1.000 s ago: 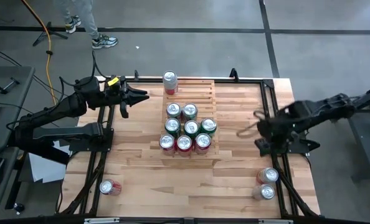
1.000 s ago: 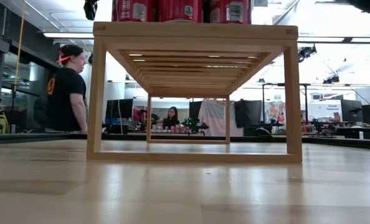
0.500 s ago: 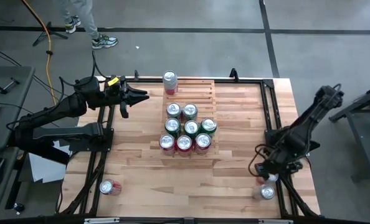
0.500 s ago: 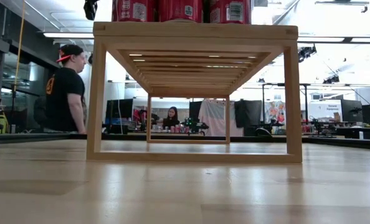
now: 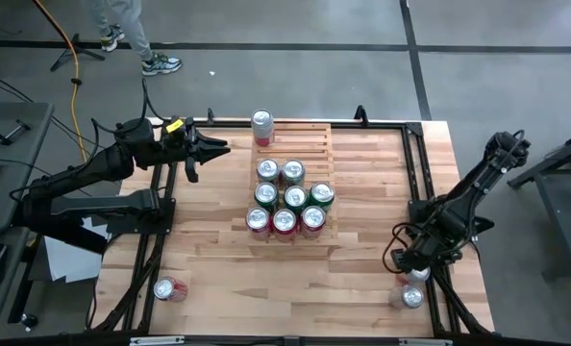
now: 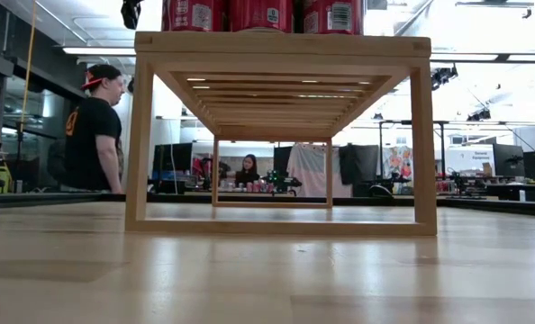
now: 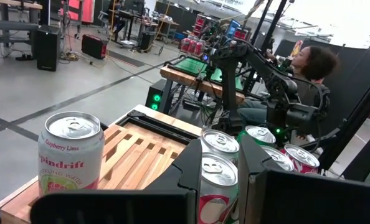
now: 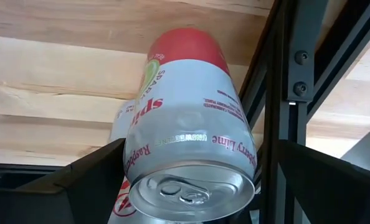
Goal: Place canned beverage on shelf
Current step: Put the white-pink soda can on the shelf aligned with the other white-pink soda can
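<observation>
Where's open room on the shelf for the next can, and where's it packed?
The shelf has bare slats on its far tiers, right of the lone can at the far left corner. The near tiers are packed: eight cans in three rows. The right gripper, jaws open, is down over a can at the table's near right corner.

A busy workshop room around the table

The smooth grey concrete floor [image 5: 266, 58] had dark seams, and a yellow cable [image 5: 72, 48] lay on it. Long bright ceiling lights [image 6: 87, 51] shone above. A person in a black shirt [image 6: 95, 130] stood beside distant workbenches [image 6: 267, 187] and dark monitors [image 6: 493, 160].
</observation>
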Robot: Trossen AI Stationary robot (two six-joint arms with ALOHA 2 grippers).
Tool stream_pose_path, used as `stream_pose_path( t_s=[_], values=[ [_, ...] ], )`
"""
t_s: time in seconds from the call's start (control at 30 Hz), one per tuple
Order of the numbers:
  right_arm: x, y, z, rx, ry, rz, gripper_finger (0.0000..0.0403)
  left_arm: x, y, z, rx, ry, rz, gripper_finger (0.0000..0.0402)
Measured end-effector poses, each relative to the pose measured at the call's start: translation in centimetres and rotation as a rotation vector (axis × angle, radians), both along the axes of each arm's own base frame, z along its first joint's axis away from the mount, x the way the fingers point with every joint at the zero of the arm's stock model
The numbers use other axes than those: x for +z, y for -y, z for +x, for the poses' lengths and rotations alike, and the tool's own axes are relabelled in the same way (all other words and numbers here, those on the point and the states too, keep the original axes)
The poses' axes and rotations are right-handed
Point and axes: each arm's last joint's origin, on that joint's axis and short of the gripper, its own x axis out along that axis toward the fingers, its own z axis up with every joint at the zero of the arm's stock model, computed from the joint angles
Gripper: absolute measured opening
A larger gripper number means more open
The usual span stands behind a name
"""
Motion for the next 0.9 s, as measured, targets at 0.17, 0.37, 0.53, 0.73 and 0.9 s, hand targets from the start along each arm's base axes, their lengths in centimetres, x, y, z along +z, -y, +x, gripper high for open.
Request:
stream_pose_path(
  t_s=[0.17, 0.37, 0.53, 0.73, 0.9],
  values=[
    [-0.03, 0.07, -0.07, 0.018, 0.001, -0.006, 0.0394, 0.0, 0.0, 0.0, 0.0, 0.0, 0.0, 0.0015],
    [-0.05, 0.15, -0.15, 0.026, -0.006, -0.013, 0.0376, 0.0, 0.0, 0.0, 0.0, 0.0, 0.0, 0.0015],
    [-0.06, 0.17, -0.16, 0.07, 0.012, -0.011, 0.0318, 0.0, 0.0, 0.0, 0.0, 0.0, 0.001, 0.0015],
    [-0.05, 0.15, -0.15, 0.07, 0.012, -0.01, 0.0275, 0.0, -0.03, -0.01, 0.009, -0.013, 0.055, 0.0021],
    [-0.02, 0.1, -0.1, 0.07, 0.018, -0.004, 0.0275, 0.0, -0.09, -0.02, 0.029, -0.02, 0.08, 0.0041]
  ],
)
